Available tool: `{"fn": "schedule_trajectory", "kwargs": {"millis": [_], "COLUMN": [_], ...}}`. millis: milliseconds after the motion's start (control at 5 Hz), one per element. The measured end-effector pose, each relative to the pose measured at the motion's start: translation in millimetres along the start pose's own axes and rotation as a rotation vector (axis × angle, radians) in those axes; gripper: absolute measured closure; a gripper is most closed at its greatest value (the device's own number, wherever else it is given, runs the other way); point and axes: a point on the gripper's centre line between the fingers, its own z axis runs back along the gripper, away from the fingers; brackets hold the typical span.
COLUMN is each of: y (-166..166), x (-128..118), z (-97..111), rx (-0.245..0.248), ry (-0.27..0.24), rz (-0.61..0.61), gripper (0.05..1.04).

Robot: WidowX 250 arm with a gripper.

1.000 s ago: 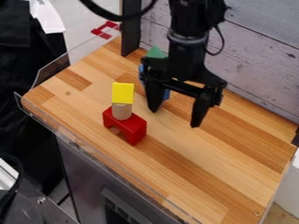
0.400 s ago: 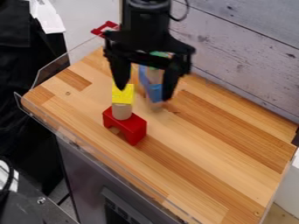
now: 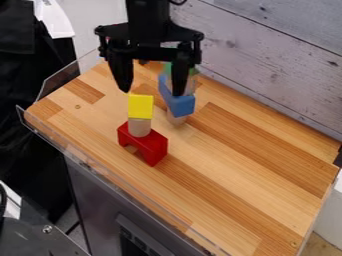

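A pale plank wall (image 3: 280, 65) is rising behind a striped wooden worktop (image 3: 247, 175); the black arm (image 3: 148, 17) is coming in from the top edge, and its gripper (image 3: 151, 93) is hanging over the upper left of the worktop; its fingers are standing wide open and gripping nothing, one tip showing above and beside the yellow block and the other overlapping the blue piece; whether that tip is touching anything, I cannot tell.

The red arch block (image 3: 145, 145) is standing left of the middle of the worktop, bearing a short wooden cylinder (image 3: 139, 127); the blue piece (image 3: 181, 105) is resting behind and to the right, over a pale support (image 3: 176, 119); a green piece (image 3: 194, 72) is showing above it, partly hidden by the gripper; the yellow block (image 3: 140, 106) is sitting on the cylinder.

As for progress, red, cylinder and yellow are already forming one standing stack; blue and green are already making up part of another; no block is being carried, and what is remaining to be done, I cannot judge.
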Motion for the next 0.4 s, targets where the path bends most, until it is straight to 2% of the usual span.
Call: {"fn": "schedule_trajectory", "kwargs": {"millis": [400], "y": [3.3], "x": [7.5], "z": [-12.0], "rx": [-0.044], "ry": [0.024], "rz": [0.039], "gripper": [0.084]}}
